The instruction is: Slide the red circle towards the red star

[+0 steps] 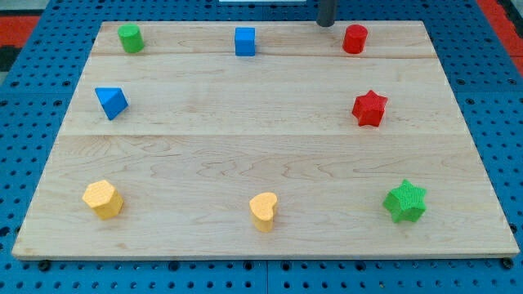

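The red circle (pixel 355 38) stands near the view's top right of the wooden board (pixel 261 163). The red star (pixel 369 108) lies below it, toward the view's right edge. My tip (pixel 326 24) is at the board's top edge, just left of the red circle and slightly above it, with a small gap between them. The rod runs up out of the view.
A green circle (pixel 130 38) and a blue cube (pixel 245 41) sit along the top. A blue triangle (pixel 111 102) is at the left. A yellow block (pixel 103 198), a yellow heart (pixel 264 211) and a green star (pixel 405 202) line the bottom.
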Motion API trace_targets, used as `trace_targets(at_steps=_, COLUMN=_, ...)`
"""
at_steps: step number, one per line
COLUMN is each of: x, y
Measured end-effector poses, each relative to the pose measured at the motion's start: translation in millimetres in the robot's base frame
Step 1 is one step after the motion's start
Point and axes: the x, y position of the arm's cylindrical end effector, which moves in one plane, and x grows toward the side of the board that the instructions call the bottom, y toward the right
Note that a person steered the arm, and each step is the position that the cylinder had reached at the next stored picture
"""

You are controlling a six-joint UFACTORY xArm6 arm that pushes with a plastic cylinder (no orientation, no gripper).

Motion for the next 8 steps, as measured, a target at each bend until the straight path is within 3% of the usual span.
trace_targets(at_steps=2, x=0, y=11)
trace_targets(at_steps=3, x=1, y=49)
trace_targets(at_steps=4, x=22, y=60)
trace_targets(at_steps=8, x=31, y=32)
